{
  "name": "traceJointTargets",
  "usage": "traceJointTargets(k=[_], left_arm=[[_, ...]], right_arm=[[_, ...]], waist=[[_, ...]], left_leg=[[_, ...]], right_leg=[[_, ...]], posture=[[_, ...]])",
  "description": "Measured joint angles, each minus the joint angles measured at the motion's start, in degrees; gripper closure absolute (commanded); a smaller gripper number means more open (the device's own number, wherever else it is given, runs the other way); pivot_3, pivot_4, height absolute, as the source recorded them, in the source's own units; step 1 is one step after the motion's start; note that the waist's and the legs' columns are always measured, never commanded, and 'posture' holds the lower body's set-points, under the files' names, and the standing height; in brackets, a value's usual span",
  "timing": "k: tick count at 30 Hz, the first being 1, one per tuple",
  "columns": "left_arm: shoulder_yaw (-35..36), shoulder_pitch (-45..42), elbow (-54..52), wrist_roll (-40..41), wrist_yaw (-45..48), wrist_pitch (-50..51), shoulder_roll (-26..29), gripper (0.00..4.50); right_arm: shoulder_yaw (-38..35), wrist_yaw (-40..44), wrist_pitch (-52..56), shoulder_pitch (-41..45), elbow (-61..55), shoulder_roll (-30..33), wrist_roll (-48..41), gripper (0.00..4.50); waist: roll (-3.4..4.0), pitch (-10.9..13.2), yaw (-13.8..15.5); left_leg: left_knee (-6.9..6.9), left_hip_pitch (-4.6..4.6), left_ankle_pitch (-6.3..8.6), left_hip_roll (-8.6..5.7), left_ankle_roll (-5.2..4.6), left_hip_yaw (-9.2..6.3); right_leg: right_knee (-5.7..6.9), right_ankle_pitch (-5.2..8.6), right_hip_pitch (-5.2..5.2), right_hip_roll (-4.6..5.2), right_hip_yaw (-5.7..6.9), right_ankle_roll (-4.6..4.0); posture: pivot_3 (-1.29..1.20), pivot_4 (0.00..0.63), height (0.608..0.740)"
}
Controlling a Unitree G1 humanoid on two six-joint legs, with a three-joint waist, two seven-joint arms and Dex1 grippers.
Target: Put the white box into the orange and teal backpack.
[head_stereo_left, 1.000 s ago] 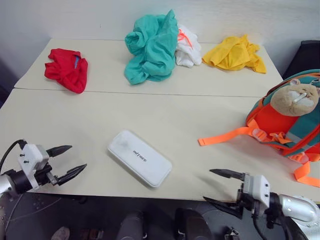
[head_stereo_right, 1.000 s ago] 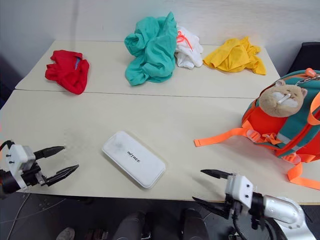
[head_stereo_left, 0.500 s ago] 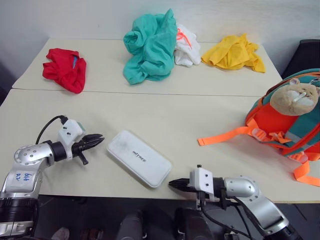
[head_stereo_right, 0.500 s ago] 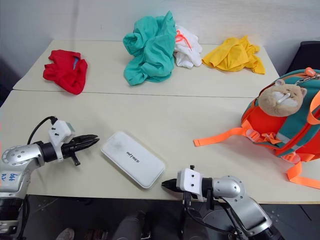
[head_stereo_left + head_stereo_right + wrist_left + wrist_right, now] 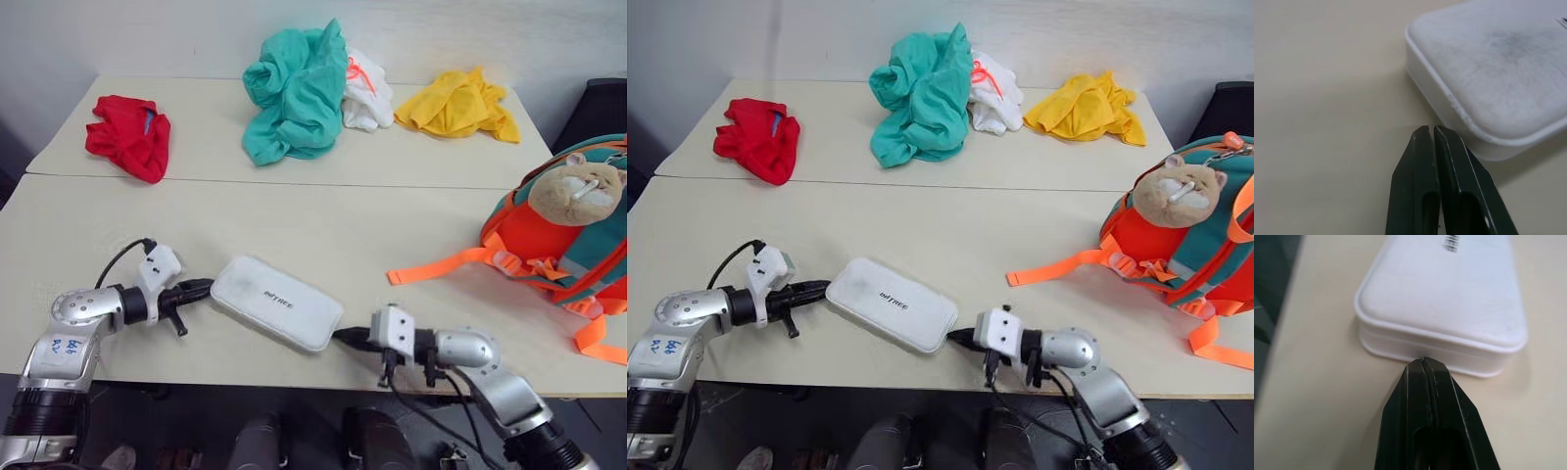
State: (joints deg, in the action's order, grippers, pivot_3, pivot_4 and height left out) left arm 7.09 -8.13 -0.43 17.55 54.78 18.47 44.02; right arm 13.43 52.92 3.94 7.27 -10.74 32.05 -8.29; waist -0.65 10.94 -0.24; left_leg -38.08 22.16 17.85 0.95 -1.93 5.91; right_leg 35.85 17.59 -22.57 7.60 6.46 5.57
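White box [image 5: 276, 303] lies lower centre, long axis left-right; left gripper [image 5: 201, 287], right gripper [image 5: 341, 336] clenched empty at opposite ends.

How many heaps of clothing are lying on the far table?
4, along the far table: red heap at the left end, teal heap in the middle, white cloth tucked against its right side and partly hidden, yellow heap further right.
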Motion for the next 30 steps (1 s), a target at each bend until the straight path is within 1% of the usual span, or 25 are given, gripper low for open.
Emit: traceJointTargets(k=[3,6,11,14,16,18,21,22,23,24,26,28,29,30], left_arm=[[-0.11,2.63,-4.37,0.71,-0.04,2.09,-0.42,4.34],[-0.34,5.16,-8.56,1.36,-1.42,3.79,-2.17,4.34],[1.08,6.77,-10.36,2.17,-4.12,5.43,-3.12,4.34],[5.26,8.41,-10.03,4.98,-4.44,9.99,-1.62,3.74],[8.87,8.32,-9.24,8.2,-5.49,16.78,-0.46,3.13],[12.41,4.62,-7.24,13.84,-7.74,30.15,0.25,2.49],[13.6,-0.95,-5.16,19.98,-8.98,45.68,2.04,1.59],[13.54,-4.03,-3.97,21.92,-9.3,52.21,2.45,1.25],[13.38,-5.71,-3.14,22.8,-9.64,55.24,2.45,0.98],[12.54,-8.95,-2.12,23.67,-10.2,60.41,2.53,0.65],[10.9,-12.11,-1.39,24.78,-10.35,65.18,3.06,0.09],[10.04,-15.94,0.05,25.07,-11.46,70.05,1.27,0.09],[10.11,-18.3,2.21,25.14,-12.7,71.56,-1.27,0.09],[10.06,-19.47,3.51,25.36,-13.47,71.98,-2.65,0.09]], right_arm=[[-2.1,0.0,-0.17,1.84,2.88,0.74,-0.07,4.5],[-3.55,0.51,-0.62,4.3,6.5,1.69,-0.04,4.5],[-3.93,1.69,-2.71,5.43,8.87,1.96,0.12,4.5],[-4.4,2.11,-3.36,5.57,9.41,3.46,0.19,4.5],[-5.28,2.26,-3.76,5.93,10.55,4.29,0.16,4.5],[-5.59,2.59,-3.95,6.6,11.45,4.73,0.21,4.5],[-5.54,2.79,-4.05,7.33,12.18,4.77,0.43,4.5],[-5.54,3.05,-4.13,7.62,12.56,4.77,0.44,4.5],[-5.48,3.19,-4.16,7.83,12.73,4.76,0.46,4.5],[-5.37,3.52,-4.3,8.26,13.19,4.76,0.49,4.5],[-4.93,3.86,-4.49,8.76,13.42,4.76,0.57,4.5],[-4.83,4.15,-4.61,9.09,13.68,4.7,0.59,4.5],[-4.59,4.28,-4.55,9.54,13.77,4.47,0.65,4.5],[-4.3,4.33,-4.53,9.85,13.7,4.09,0.68,4.5]], waist=[[0.0,0.0,0.07],[0.0,0.0,0.07],[0.0,0.0,0.04],[0.0,0.0,-0.05],[0.0,0.0,-0.03],[0.0,0.0,0.14],[-0.01,0.0,0.2],[-0.01,0.0,0.16],[-0.01,0.0,0.13],[-0.02,-0.01,0.15],[-0.02,-0.01,0.04],[-0.02,-0.02,0.13],[-0.01,-0.02,0.29],[-0.01,-0.02,0.3]], left_leg=[[0.0,0.0,0.0,-0.01,0.0,-0.02],[0.0,0.0,0.0,-0.02,-0.01,-0.04],[0.0,0.0,-0.02,-0.01,0.01,-0.03],[0.0,0.0,-0.02,0.0,0.01,-0.03],[-0.01,-0.01,-0.02,0.0,0.0,-0.04],[-0.03,-0.04,-0.05,-0.01,-0.01,-0.1],[-0.08,-0.03,-0.07,-0.05,0.01,-0.16],[-0.07,-0.03,-0.08,-0.06,0.01,-0.16],[-0.07,-0.03,-0.08,-0.06,0.01,-0.16],[-0.07,-0.03,-0.09,-0.06,0.03,-0.16],[-0.07,-0.05,-0.13,-0.07,0.06,-0.12],[-0.07,-0.06,-0.16,-0.07,0.06,-0.11],[-0.09,-0.05,-0.21,-0.11,0.04,-0.11],[-0.1,-0.04,-0.23,-0.12,0.03,-0.12]], right_leg=[[-0.06,0.0,0.02,0.03,0.0,0.0],[-0.11,0.0,0.02,0.05,0.02,0.0],[-0.13,0.0,0.02,0.02,0.03,0.0],[-0.1,0.0,0.02,0.02,0.02,0.0],[-0.11,0.0,0.02,0.03,0.02,0.0],[-0.09,0.0,0.07,0.03,0.06,0.0],[0.08,0.0,0.1,0.03,0.07,0.0],[0.13,0.0,0.11,0.03,0.06,0.01],[0.13,0.0,0.11,0.0,0.05,0.01],[0.13,0.0,0.11,-0.02,0.07,0.01],[0.13,0.0,0.11,-0.05,0.02,0.01],[0.12,0.0,0.13,-0.07,0.01,0.01],[0.14,0.0,0.13,-0.08,0.03,0.02],[0.15,0.0,0.13,-0.08,0.03,0.02]], posture=[[0.0,0.15,0.74],[0.0,0.15,0.74],[0.0,0.15,0.74],[0.0,0.15,0.74],[0.0,0.15,0.74],[0.0,0.15,0.74],[0.0,0.15,0.74],[0.0,0.15,0.74],[0.0,0.15,0.74],[0.0,0.15,0.74],[0.0,0.15,0.74],[0.0,0.15,0.74],[0.0,0.15,0.74],[0.0,0.15,0.74]])
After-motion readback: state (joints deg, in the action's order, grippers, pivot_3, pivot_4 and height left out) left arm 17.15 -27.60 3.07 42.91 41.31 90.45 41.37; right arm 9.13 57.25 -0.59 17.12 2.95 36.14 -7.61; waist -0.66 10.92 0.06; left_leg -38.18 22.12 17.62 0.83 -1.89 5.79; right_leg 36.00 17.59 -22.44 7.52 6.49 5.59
